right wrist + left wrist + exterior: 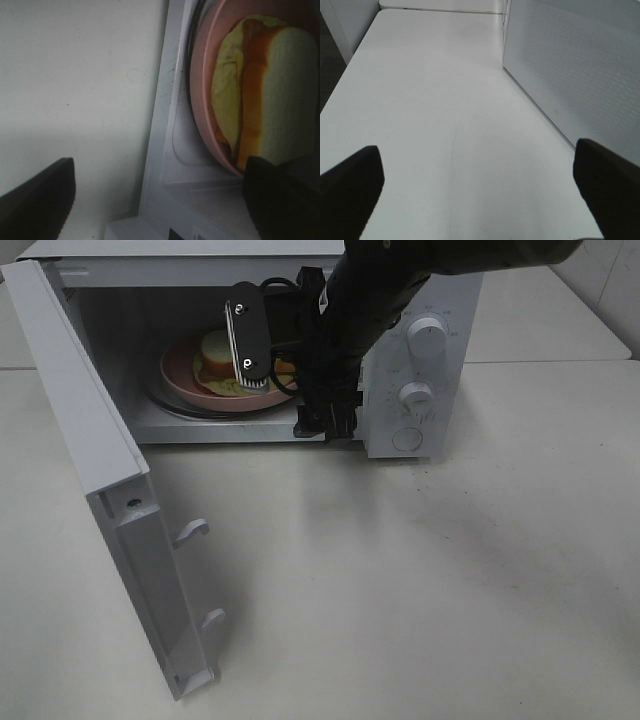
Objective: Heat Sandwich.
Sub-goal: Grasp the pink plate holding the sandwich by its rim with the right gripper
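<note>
The sandwich (215, 352), white bread with a tan crust and pale yellow-green filling, lies on a pink plate (180, 375) inside the open microwave (420, 290). My right gripper (290, 375) hangs at the oven's mouth, just in front of the plate, open and holding nothing. In the right wrist view the sandwich (270, 95) and plate (200, 100) sit on the glass turntable, with one fingertip of the right gripper (160, 195) before the plate's edge and the other over the table outside. My left gripper (480, 195) is open over bare table beside the microwave's perforated side wall (580, 75).
The microwave door (80, 440) stands swung wide open to the left, its latch hooks (195, 530) sticking out to the right. Two knobs (427, 337) and a button sit on the control panel at the right. White table (400, 590) spreads in front.
</note>
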Robot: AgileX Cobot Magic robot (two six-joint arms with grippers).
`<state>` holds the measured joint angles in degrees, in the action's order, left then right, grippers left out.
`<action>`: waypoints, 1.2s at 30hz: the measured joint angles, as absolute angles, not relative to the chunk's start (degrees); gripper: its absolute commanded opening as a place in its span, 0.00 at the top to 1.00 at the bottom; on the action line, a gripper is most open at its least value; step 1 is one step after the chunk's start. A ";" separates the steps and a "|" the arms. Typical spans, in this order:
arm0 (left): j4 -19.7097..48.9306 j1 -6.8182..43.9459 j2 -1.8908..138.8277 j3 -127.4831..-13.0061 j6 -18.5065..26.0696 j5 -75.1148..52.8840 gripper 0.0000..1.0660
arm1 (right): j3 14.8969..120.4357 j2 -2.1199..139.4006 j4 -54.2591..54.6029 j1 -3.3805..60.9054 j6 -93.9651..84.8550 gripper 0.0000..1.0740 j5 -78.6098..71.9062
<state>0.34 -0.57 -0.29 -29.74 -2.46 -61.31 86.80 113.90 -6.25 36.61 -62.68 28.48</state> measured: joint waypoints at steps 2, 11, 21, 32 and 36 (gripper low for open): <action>0.34 -0.57 -0.29 -29.74 -2.46 -61.31 0.08 | 88.41 115.74 -6.19 36.61 -62.62 0.20 27.73; 0.34 -0.57 -0.29 -29.74 -2.46 -61.31 0.08 | 94.25 121.52 -6.25 36.61 -62.62 0.21 26.53; 0.34 -0.57 -0.29 -29.74 -2.46 -61.31 0.08 | 101.01 128.17 -6.19 36.61 -62.51 0.23 26.01; 0.34 -0.57 -0.29 -29.74 -2.46 -61.31 0.08 | 108.23 134.19 -6.19 36.61 -61.25 0.24 26.81; 0.34 -0.57 -0.29 -29.74 -2.46 -61.31 0.08 | 112.47 136.59 -6.19 36.61 -60.79 0.25 27.90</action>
<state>0.34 -0.57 -0.29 -29.74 -2.46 -61.31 112.47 136.59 -6.19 36.61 -60.79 27.90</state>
